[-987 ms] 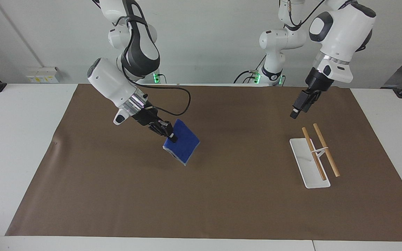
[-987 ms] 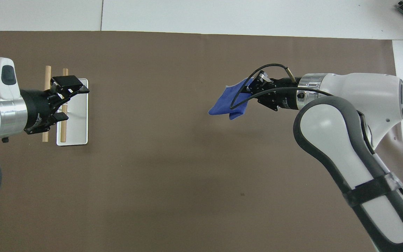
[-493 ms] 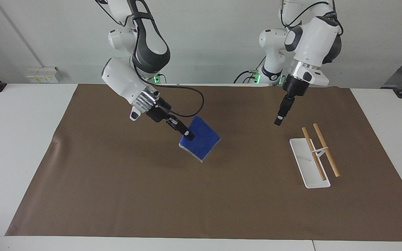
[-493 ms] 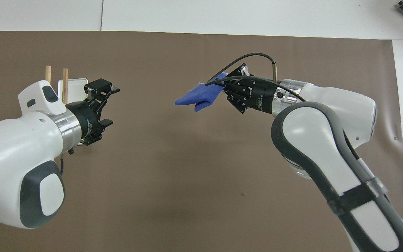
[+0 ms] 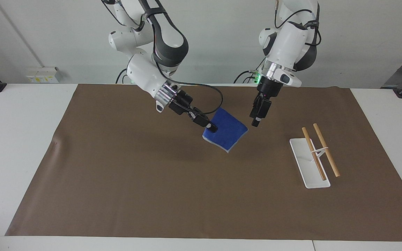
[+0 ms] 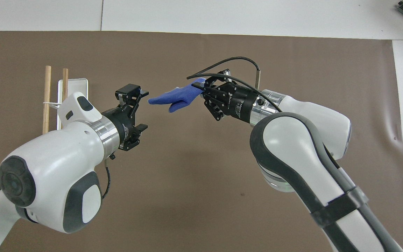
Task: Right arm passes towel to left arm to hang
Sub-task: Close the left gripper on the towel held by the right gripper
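Note:
My right gripper (image 5: 212, 127) (image 6: 201, 87) is shut on one edge of the blue towel (image 5: 226, 134) (image 6: 174, 98) and holds it in the air over the middle of the brown mat. The towel hangs flat, its free end pointing toward my left gripper. My left gripper (image 5: 255, 122) (image 6: 142, 109) is open and empty, raised over the mat just beside the towel's free end, with a small gap between them. The rack (image 5: 309, 163) (image 6: 75, 87), a white base with two wooden rods (image 5: 320, 150) (image 6: 47, 99), stands toward the left arm's end of the table.
A brown mat (image 5: 152, 195) (image 6: 187, 196) covers most of the white table (image 5: 19, 132). A black cable (image 5: 208, 91) loops from my right wrist above the towel. The rack is the only thing standing on the mat.
My right gripper has carried the towel toward the left arm's end of the table. My left gripper has swung away from the rack toward the towel and now sits close to its free end.

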### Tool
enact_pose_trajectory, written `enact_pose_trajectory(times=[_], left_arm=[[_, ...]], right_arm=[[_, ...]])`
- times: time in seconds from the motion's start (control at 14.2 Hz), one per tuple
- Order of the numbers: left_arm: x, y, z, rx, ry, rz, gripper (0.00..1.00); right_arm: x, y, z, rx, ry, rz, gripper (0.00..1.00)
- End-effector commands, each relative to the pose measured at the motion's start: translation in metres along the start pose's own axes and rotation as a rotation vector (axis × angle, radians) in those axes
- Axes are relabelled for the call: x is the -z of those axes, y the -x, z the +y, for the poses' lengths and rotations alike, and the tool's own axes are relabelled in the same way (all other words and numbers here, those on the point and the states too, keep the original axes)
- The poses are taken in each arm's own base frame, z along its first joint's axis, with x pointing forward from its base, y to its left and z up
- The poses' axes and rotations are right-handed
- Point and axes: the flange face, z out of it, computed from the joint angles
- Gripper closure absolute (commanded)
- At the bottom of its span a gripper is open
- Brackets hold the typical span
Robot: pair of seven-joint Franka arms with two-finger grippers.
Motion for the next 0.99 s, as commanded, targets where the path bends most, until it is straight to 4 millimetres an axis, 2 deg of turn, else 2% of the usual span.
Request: enact_pose_trajectory(times=[0.0,0.21,0.56,0.7,0.92], left_arm=[[-0.012,0.017,-0.005,0.047,0.039,-0.028,0.0],[-0.02,0.015,-0.003,0.067,0.057,-0.028,0.0],[-0.021,-0.001,0.008,0.061,0.069,-0.014,0.0],[-0.019,-0.012,0.014,0.072,0.079,-0.004,0.16],[-0.019,-0.012,0.014,0.072,0.079,-0.004,0.47]], right_arm=[[-0.006,0.006,0.0,-0.053,-0.02,-0.02,1.0],[-0.01,0.013,0.004,-0.075,-0.028,-0.037,1.0],[-0.01,0.013,0.003,-0.072,-0.03,-0.033,1.0],[-0.009,0.012,0.003,-0.072,-0.036,-0.024,1.0],[-0.009,0.011,0.003,-0.073,-0.035,-0.024,1.0]])
